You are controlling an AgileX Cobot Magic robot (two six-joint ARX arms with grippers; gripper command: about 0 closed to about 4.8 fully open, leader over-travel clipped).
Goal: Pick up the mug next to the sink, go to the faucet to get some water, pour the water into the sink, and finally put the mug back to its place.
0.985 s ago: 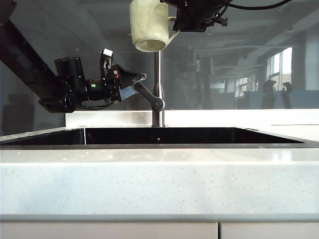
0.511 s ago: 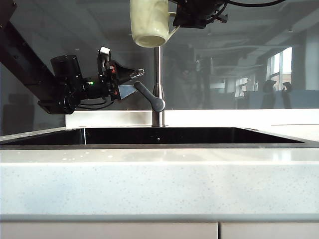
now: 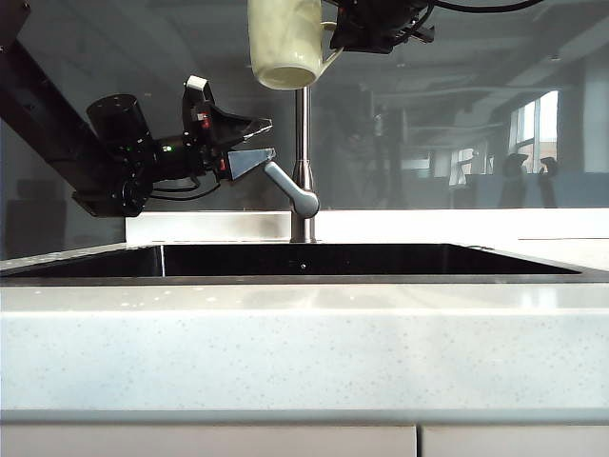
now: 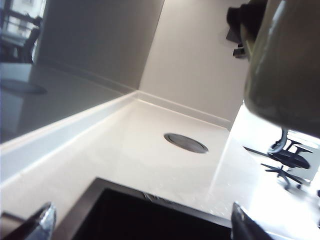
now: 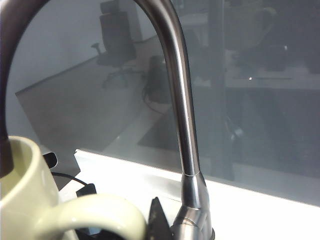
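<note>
mug [image 3: 284, 43] top cut off, faucet [image 3: 302, 143] spout out of frame, right pincer [image 3: 335, 38] tips hidden

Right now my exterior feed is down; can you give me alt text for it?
The right gripper holds the mug by its handle high above the sink, in front of the faucet pipe. The left gripper, fingers open, sits at the tip of the faucet's lever.
</note>
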